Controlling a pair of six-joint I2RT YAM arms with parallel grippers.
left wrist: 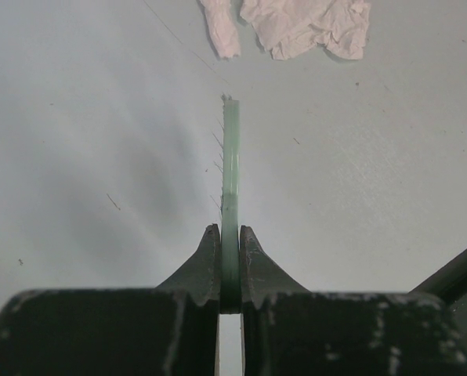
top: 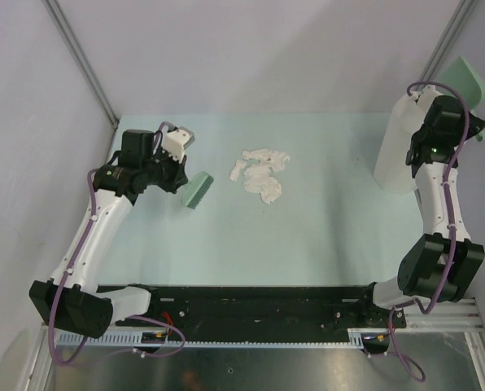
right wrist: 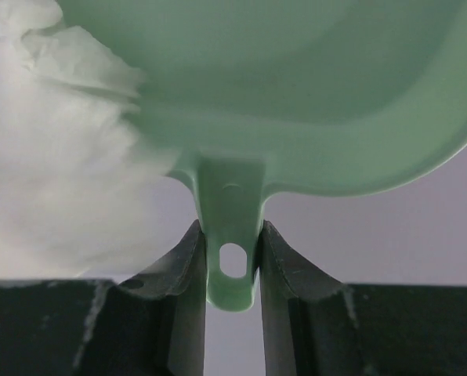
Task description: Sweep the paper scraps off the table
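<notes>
My left hand (left wrist: 229,235) was clamped tight on the thin flat back of a small pale green plastic brush (left wrist: 231,157). The brush stood edge-on between my fingers, its short bristles facing left in the wrist view and its tip pointing away from me. The crumpled white paper scraps (top: 260,173) lay in one loose clump on the wide pale mint-green table (top: 324,236), toward the middle of its far edge. From the brush they were near but apart. They sat straight beyond its tip and a little to the right, with bare table between the tip and the closest scrap. Seen from above, the brush's long axis ran slantwise, from near-left to far-right, so its far end already leaned toward the clump. My right hand (right wrist: 232,235) was closed on the short holed handle of a pale green plastic dustpan (right wrist: 296,94). It held the dustpan up off the table by the far right corner, just beside the top of a tall white faceted bin (top: 397,151). That put the dustpan well apart from the scraps, with the whole right half of the table between them. My left hand was clearly the nearer one. I judged that the coming stroke turned on getting the bristles behind the left side of the clump and pushing rightward. I also judged that the dustpan would need to be lowered to the table on the clump's right side to receive them.
</notes>
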